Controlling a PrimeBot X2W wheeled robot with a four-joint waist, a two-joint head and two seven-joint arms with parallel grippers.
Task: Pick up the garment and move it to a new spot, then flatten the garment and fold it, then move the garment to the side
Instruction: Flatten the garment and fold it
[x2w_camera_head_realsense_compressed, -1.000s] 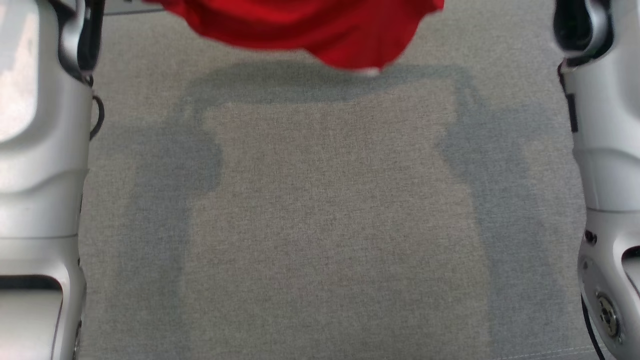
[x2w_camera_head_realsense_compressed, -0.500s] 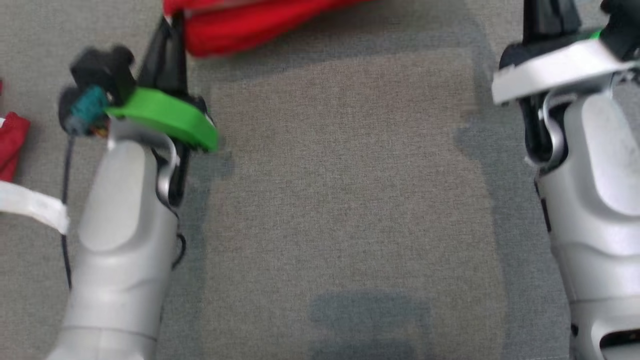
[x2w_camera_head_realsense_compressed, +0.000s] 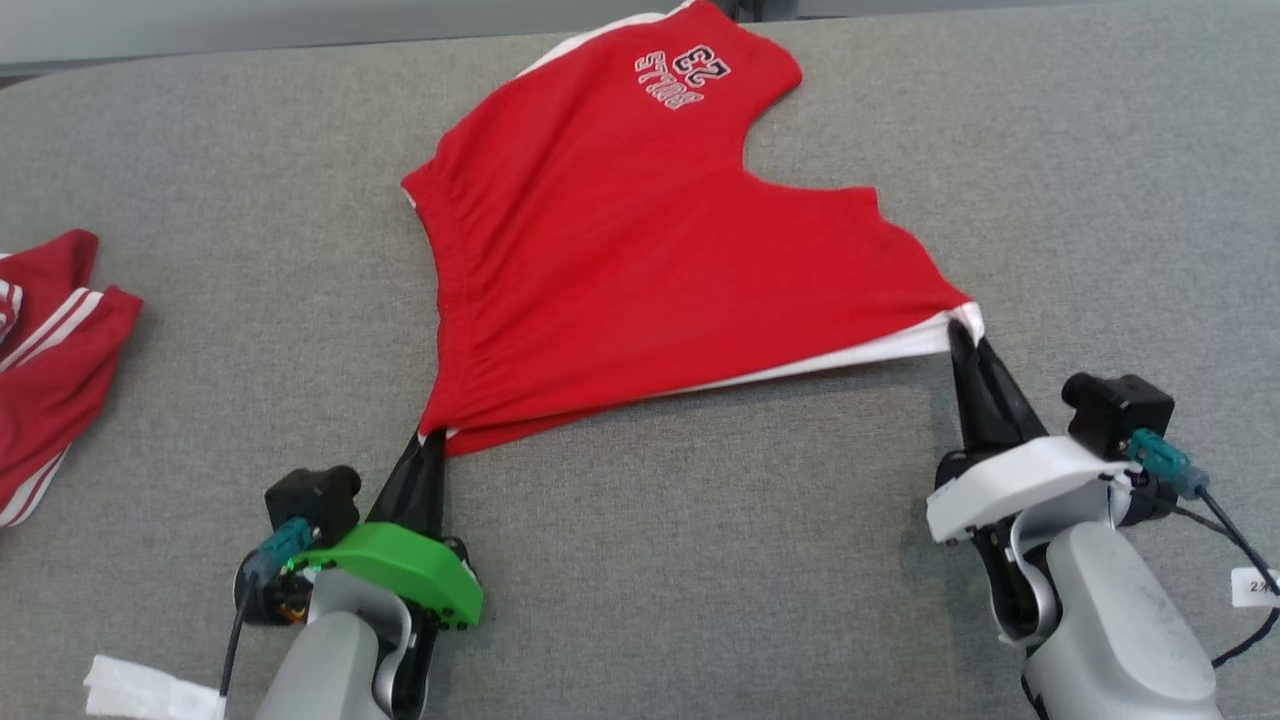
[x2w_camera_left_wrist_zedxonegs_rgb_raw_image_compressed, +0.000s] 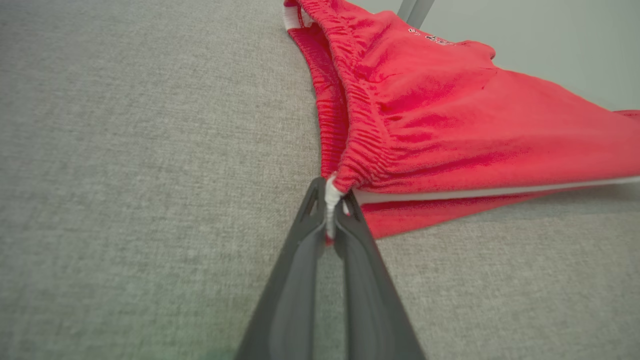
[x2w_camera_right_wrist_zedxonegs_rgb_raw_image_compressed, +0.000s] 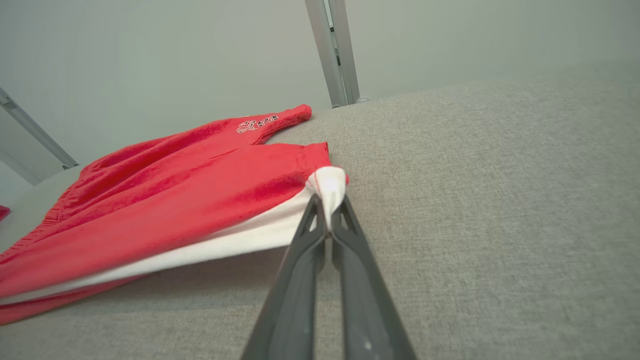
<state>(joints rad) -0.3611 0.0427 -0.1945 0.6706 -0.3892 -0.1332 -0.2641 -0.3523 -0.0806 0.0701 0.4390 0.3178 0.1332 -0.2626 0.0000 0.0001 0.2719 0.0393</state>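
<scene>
The garment (x2w_camera_head_realsense_compressed: 640, 250) is a pair of red shorts with a white side stripe and a small number print, spread across the middle of the grey cloth surface. My left gripper (x2w_camera_head_realsense_compressed: 432, 445) is shut on the waistband corner (x2w_camera_left_wrist_zedxonegs_rgb_raw_image_compressed: 332, 192) at the near left. My right gripper (x2w_camera_head_realsense_compressed: 962, 335) is shut on the white-edged leg hem corner (x2w_camera_right_wrist_zedxonegs_rgb_raw_image_compressed: 327, 187) at the near right. The near edge between the two grips is stretched taut and lifted a little off the surface; the far part lies flat.
A second red garment with white stripes (x2w_camera_head_realsense_compressed: 50, 350) lies bunched at the left edge. A white tag (x2w_camera_head_realsense_compressed: 150, 690) sits by my left forearm. A metal post (x2w_camera_right_wrist_zedxonegs_rgb_raw_image_compressed: 332, 50) stands past the far edge of the surface (x2w_camera_head_realsense_compressed: 700, 560).
The head view has swung up, so the whole picture has shifted and the whole garment now shows in it. Both grippers keep their hold on the garment.
</scene>
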